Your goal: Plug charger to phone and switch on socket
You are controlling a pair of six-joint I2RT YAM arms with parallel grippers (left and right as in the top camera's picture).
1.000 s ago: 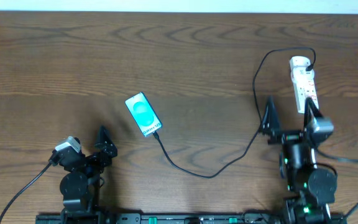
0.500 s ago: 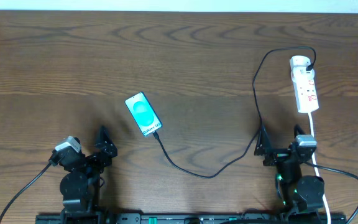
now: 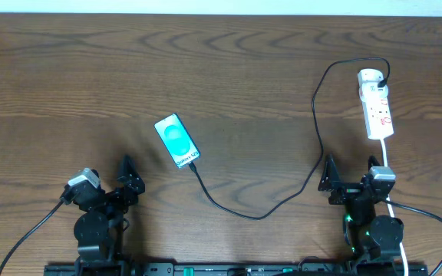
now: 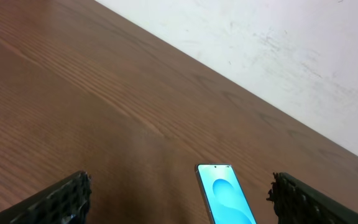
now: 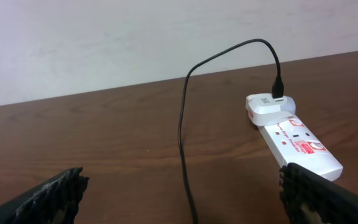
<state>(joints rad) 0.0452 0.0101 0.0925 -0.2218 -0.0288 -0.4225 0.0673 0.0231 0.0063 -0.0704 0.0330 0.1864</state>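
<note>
The phone (image 3: 177,140) lies face up, screen lit teal, in the middle of the table; it also shows in the left wrist view (image 4: 225,200). The black charger cable (image 3: 261,215) runs from the phone's lower end in a curve up to an adapter on the white socket strip (image 3: 377,106) at the far right, seen too in the right wrist view as cable (image 5: 182,137) and strip (image 5: 297,142). My left gripper (image 3: 129,178) is open and empty near the front left. My right gripper (image 3: 351,172) is open and empty, below the strip.
The strip's white cord (image 3: 390,178) runs down past my right arm. A white wall (image 5: 104,37) rises behind the table's far edge.
My right arm has drawn back from beside the socket strip toward the front edge, then shifted slightly. The left arm, phone and cable have not moved.
</note>
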